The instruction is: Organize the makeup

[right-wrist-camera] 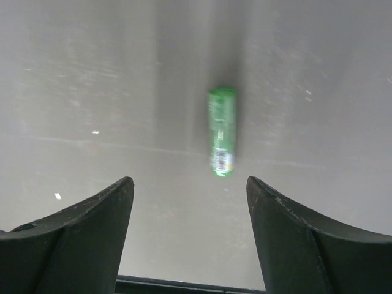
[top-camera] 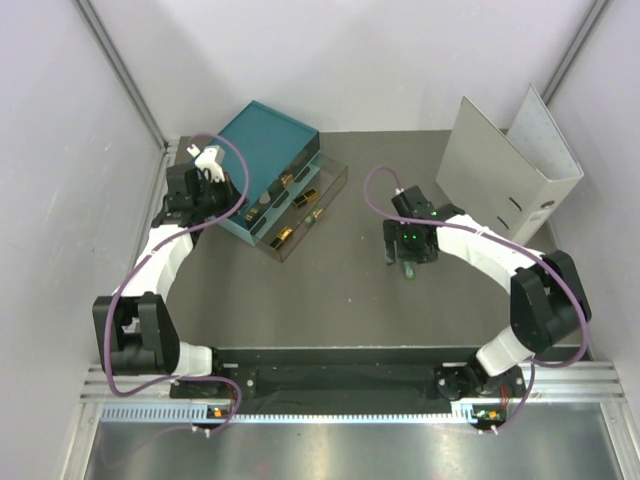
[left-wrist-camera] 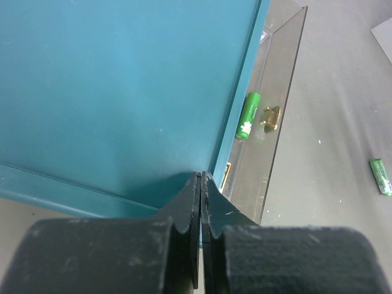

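makeup (left-wrist-camera: 248,115) already lies in the far-left drawers (top-camera: 330,180); one green tube (right-wrist-camera: 222,131) remains mid-table, below the spread right gripper (right-wrist-camera: 188,180); left gripper (left-wrist-camera: 201,179) clenched, empty.

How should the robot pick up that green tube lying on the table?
Probably around its middle, from straight above, pinching its long sides: the green tube lies flat and alone on the table, narrower than the gap of the open right hand.

Even soft overhead light, right wrist view blurred
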You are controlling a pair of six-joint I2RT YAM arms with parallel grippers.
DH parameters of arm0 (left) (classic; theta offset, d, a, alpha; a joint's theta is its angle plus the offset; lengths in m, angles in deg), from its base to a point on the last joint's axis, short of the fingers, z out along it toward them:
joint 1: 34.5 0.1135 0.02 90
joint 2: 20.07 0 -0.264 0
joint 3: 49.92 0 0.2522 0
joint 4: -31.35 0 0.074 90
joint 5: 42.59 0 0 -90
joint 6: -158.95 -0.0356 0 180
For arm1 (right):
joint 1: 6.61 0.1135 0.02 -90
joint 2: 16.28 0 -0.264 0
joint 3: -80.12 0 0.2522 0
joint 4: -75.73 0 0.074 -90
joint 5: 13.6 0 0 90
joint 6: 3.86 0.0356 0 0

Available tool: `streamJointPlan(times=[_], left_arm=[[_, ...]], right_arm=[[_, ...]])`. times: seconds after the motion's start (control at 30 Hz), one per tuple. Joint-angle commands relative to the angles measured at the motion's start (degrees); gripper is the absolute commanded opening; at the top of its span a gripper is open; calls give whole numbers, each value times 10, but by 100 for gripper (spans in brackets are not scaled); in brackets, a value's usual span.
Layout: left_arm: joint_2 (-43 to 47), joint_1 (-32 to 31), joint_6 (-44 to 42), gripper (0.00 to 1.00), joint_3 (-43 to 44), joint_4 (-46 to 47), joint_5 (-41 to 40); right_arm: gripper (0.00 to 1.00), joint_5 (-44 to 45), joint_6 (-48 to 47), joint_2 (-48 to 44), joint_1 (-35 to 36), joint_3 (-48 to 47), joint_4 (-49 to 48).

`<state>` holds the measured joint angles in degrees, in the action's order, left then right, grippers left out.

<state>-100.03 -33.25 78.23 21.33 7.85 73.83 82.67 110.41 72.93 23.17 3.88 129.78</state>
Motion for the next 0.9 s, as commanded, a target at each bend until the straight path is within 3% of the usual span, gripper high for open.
streamJointPlan(times=[0.0,0.2,0.37,0.7,0.8,0.87], left_arm=[[-38,-10,-8,0,-61,-190,16],[-34,-11,-5,0,-70,-187,16],[-29,-11,-7,0,-71,-189,14],[-31,-11,-6,0,-71,-188,14],[-34,-11,-8,0,-70,-190,12],[-34,-11,-6,0,-69,-189,13]], right_arm=[[74,16,12,-31,-17,28,-25],[74,10,3,-18,-31,65,-68],[62,-12,3,-6,-49,86,-101],[52,-40,-1,57,-68,69,-147],[42,-46,1,76,-69,55,-152],[25,-49,2,81,-68,48,-151]])
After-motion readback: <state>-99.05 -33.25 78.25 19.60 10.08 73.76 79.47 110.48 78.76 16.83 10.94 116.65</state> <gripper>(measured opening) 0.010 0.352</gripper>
